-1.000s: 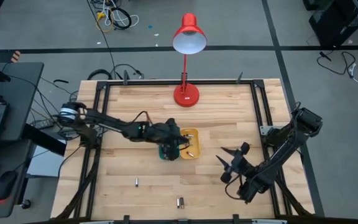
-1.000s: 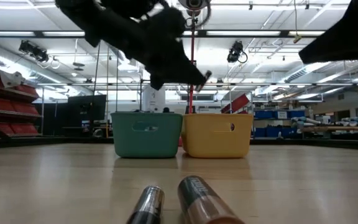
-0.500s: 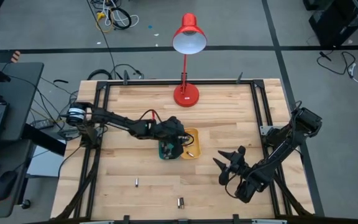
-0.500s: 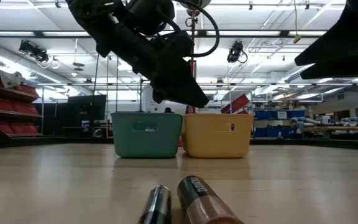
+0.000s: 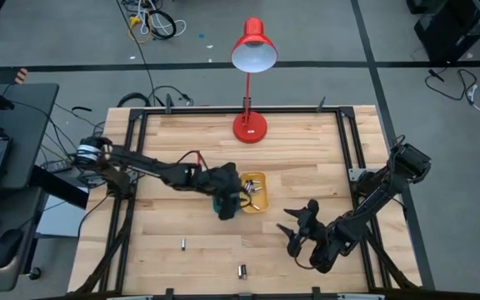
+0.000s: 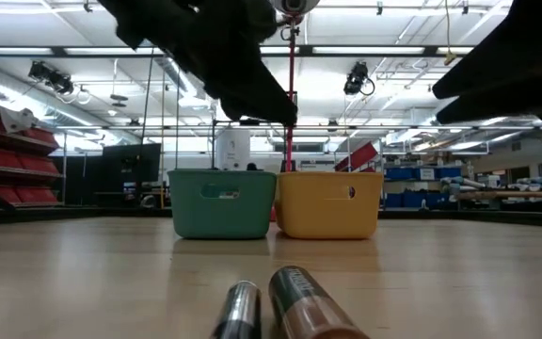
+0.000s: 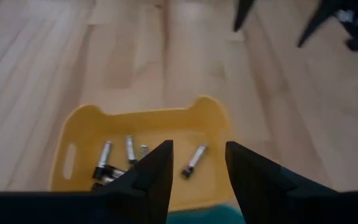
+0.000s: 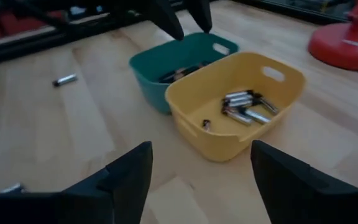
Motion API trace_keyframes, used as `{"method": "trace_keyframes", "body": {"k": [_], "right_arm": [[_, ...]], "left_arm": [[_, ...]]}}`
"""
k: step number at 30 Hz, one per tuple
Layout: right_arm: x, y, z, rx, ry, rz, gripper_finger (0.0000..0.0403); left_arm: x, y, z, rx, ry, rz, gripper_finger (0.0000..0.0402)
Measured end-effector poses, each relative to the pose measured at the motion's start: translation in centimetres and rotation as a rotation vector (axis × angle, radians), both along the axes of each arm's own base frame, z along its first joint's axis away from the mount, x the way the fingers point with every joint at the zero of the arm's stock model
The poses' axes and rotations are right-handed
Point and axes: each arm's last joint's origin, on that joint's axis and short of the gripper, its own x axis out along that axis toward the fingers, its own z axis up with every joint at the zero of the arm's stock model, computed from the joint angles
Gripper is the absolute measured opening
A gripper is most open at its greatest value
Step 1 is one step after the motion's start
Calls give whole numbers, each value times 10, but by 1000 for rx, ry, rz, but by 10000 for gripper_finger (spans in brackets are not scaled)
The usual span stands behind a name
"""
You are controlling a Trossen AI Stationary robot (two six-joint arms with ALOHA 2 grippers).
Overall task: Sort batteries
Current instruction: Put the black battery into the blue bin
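Two small trays stand side by side at mid-table: a teal tray and a yellow tray. Several small silvery and dark batteries lie in the yellow tray. One battery lies apart from the others on its floor. My left gripper hovers open above the two trays, holding nothing. My right gripper is open, to the right of the trays and nearer the near edge. Loose batteries lie on the table.
A red desk lamp stands at the far middle of the table. Two loose batteries lie on their sides close to the low camera. More batteries show inside the teal tray. Bare wood lies left and right of the trays.
My left gripper dipped toward the trays, then rose again above them. The silvery piece at its tip one second ago no longer shows there. My right gripper has moved toward the table's left edge and a little toward the near edge, staying open.
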Motion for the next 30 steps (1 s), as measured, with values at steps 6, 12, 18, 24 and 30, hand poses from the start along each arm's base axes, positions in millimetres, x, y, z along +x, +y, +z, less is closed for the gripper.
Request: {"method": "trace_keyframes", "body": {"k": [6,12,18,24,30], "right_arm": [[7,3,4,-22,1,55,250],[8,3,4,-44,8,69,252],[8,3,4,-81,29,92,259],[15,4,4,-47,101,206,266],[29,8,13,62,38,303,268]], "left_arm": [[-10,-33,1,26,31,-118,163],[-16,-58,-1,32,44,-194,163],[-18,-65,-1,52,37,-194,163],[-19,-64,-1,80,32,-99,163],[-27,-83,-2,132,33,-65,163]]}}
